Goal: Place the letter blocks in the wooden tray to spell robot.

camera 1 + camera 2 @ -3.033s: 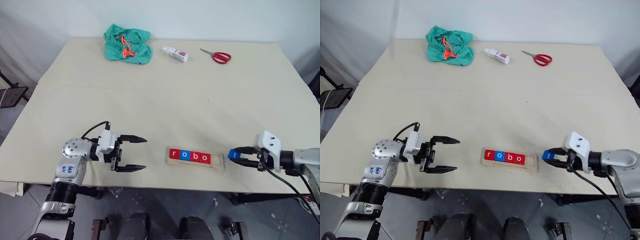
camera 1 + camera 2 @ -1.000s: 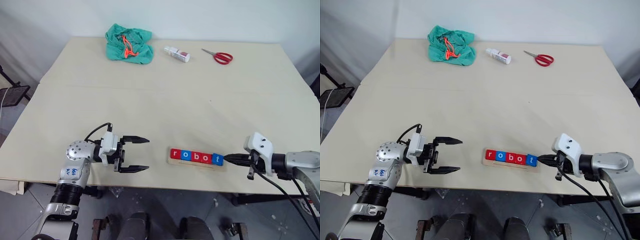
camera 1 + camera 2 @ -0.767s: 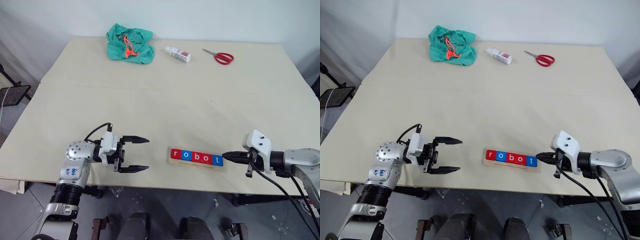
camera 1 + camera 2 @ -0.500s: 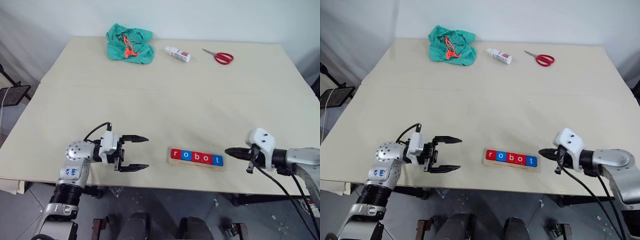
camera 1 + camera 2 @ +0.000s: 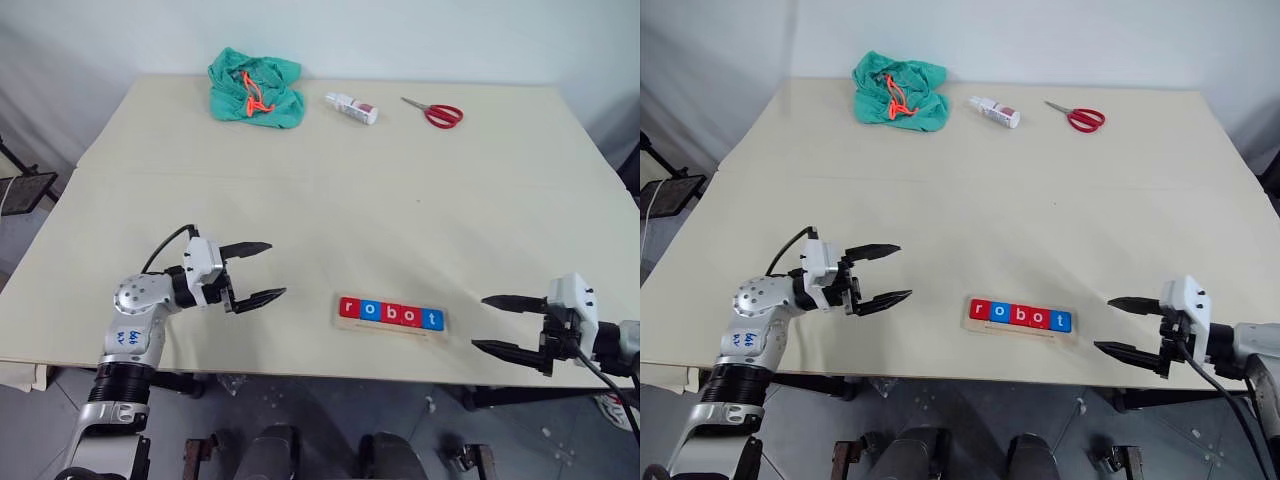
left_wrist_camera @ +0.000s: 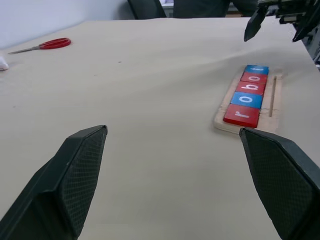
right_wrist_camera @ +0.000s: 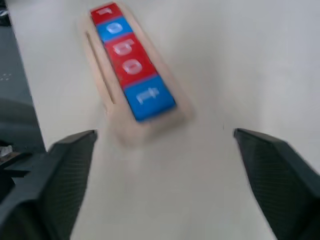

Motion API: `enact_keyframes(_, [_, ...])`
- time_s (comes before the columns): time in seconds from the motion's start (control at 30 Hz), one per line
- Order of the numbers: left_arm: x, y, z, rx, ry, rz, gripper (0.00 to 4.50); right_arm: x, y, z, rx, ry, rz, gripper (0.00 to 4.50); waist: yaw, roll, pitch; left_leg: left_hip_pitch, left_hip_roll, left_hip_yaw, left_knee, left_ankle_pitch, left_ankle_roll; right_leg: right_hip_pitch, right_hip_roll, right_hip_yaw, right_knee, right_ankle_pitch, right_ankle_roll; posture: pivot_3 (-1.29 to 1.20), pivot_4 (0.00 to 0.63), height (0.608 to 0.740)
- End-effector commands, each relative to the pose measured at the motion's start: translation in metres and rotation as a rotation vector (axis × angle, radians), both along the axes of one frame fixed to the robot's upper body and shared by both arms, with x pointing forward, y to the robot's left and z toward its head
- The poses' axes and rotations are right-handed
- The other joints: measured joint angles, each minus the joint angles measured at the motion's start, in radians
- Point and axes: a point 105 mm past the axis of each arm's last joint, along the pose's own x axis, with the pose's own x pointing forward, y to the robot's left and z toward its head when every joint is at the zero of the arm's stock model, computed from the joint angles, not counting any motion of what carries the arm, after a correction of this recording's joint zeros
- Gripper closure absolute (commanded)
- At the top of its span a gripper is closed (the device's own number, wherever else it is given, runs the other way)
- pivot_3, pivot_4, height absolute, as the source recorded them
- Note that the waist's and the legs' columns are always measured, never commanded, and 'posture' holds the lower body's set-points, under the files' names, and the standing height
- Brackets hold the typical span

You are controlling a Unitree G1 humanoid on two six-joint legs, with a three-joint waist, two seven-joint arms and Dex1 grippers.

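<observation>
The letter blocks (image 5: 390,314) lie side by side in the wooden tray (image 5: 442,332) near the table's front edge, red and blue tiles reading r, o, b, o, t. My right gripper (image 5: 486,324) hangs open to the right of the tray, apart from it, with nothing between its fingers. The blue t tile (image 7: 149,96) sits at the tray's end nearest that gripper. My left gripper (image 5: 266,270) stands open to the left of the tray, empty, pointing toward it. The tray (image 6: 223,123) lies beyond its fingertips.
At the table's far side lie a crumpled green cloth (image 5: 254,88) with an orange cord, a small white bottle (image 5: 351,107) and red-handled scissors (image 5: 434,113). The table's front edge runs just below the tray.
My right gripper has opened and drawn back to the right, away from the tray's end. My left gripper has shifted left and farther from the front edge, staying open. The tiles stay in the tray.
</observation>
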Motion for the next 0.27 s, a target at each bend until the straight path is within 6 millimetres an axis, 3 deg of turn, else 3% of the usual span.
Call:
enact_keyframes(0.03, [0.001, 0.020, 0.007, -0.007, -0.018, 0.056, 0.00, 0.001, -0.015, 0.009, -0.050, -0.046, 0.024, 0.05, -0.001, 0.000, 0.000, 0.000, 0.000, 0.000, 0.000, 0.000, 0.000, 0.000, 0.000, 0.000, 0.000, 0.000, 0.000, 0.00, 0.150, 0.740])
enact_keyframes(0.27, [-0.007, 0.031, 0.001, 0.014, -0.013, 0.054, 0.00, 0.012, -0.026, 0.010, -0.030, -0.072, -0.012, 0.05, 0.001, 0.000, 0.000, 0.000, 0.000, 0.000, 0.000, 0.000, 0.000, 0.000, 0.000, 0.000, 0.000, 0.000, 0.000, 0.00, 0.150, 0.740])
